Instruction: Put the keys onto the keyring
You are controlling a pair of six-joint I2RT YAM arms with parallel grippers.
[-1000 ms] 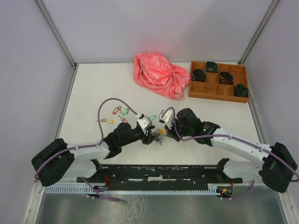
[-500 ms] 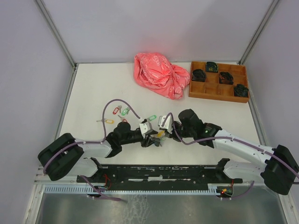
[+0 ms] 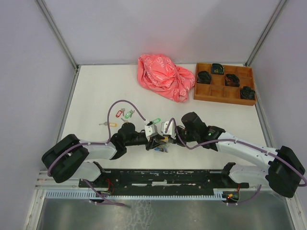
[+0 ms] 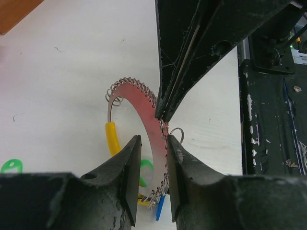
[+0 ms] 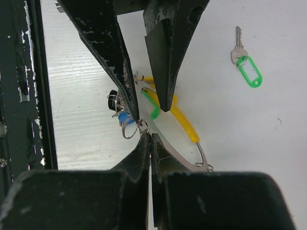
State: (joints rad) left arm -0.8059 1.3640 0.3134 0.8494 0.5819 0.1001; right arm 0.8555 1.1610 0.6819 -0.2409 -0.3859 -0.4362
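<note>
Keyring point(image 4: 139, 98): was held near the middle of the counter's point(image 3: 96, 91) near edge (yellow sleeve on one part).
Right claw point(image 5: 148, 141): was closed tight on the Keyring's rim.
Left claw point(image 4: 152, 155): was kept partly open, set astride the band.

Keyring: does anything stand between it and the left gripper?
Nothing visible does. The keyring runs between the fingers of the open left gripper, and the shut right gripper pinches it just beyond them.
</note>
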